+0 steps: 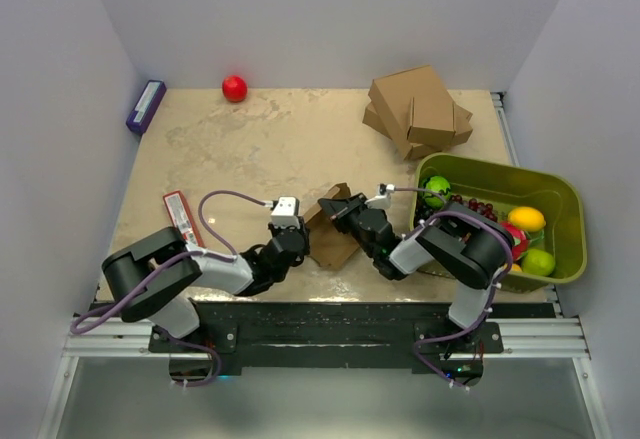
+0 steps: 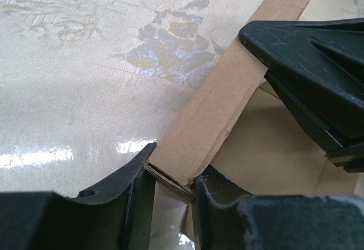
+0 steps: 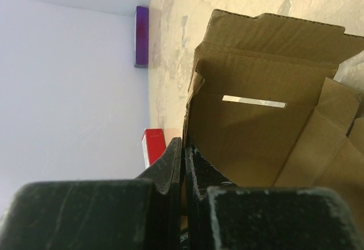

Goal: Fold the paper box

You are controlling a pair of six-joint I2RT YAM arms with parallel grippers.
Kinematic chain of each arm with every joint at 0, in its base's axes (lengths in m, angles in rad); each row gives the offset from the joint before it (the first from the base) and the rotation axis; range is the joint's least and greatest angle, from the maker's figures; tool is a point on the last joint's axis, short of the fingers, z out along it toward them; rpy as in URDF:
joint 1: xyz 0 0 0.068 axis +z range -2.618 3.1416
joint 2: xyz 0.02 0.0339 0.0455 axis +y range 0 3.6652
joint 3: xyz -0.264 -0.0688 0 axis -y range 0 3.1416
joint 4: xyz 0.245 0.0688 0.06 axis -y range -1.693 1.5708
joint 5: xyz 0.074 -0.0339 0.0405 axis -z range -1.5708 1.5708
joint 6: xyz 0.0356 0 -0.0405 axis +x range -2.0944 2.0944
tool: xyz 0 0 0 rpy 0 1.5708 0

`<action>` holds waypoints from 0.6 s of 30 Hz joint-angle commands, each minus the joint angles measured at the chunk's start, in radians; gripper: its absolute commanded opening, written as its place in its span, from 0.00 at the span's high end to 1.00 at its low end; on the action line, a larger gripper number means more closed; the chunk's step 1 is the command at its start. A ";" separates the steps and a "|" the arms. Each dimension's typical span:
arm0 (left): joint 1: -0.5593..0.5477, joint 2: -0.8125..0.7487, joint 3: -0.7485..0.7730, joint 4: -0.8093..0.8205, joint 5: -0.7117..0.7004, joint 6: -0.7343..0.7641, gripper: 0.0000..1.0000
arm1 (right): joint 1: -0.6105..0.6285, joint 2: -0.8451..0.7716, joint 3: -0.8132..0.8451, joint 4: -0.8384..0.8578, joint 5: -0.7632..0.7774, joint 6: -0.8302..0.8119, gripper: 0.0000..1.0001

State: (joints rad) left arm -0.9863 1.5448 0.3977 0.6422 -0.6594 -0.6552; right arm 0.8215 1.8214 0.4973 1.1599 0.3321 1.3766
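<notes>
Cardboard, thin and brown, forms the one half-folded paper box [image 1: 328, 249], which lies on the beige counter [image 1: 230, 149] near its front edge, between two end effectors. The left end effector [image 2: 173, 173] grasps the end of a raised side wall, one finger on each face. The right end effector [image 3: 183, 147] is clenched on the same wall's edge. Farther back sit one red ball [image 1: 234, 88], one stack of brown boxes [image 1: 420, 111] and one green bin [image 1: 500, 166] of fruit.

Bare tabletop [image 1: 230, 149] left of the paper box [image 1: 330, 241]; green bin [image 1: 500, 165] close on right.
</notes>
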 commanded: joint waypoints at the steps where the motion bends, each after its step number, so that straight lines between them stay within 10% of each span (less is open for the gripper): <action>1: -0.006 0.029 0.013 -0.099 -0.074 -0.021 0.84 | 0.021 -0.045 -0.019 -0.101 0.045 0.039 1.00; 6: -0.006 -0.037 0.013 -0.159 -0.048 0.005 1.00 | 0.021 -0.114 0.001 -0.176 0.042 -0.010 0.98; 18: 0.141 -0.278 0.012 -0.349 0.314 0.126 1.00 | 0.021 -0.362 0.139 -0.457 -0.043 -0.240 0.36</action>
State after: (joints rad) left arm -0.8917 1.3308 0.4023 0.3702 -0.4942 -0.5980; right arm 0.8379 1.5402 0.5499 0.8043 0.3447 1.2659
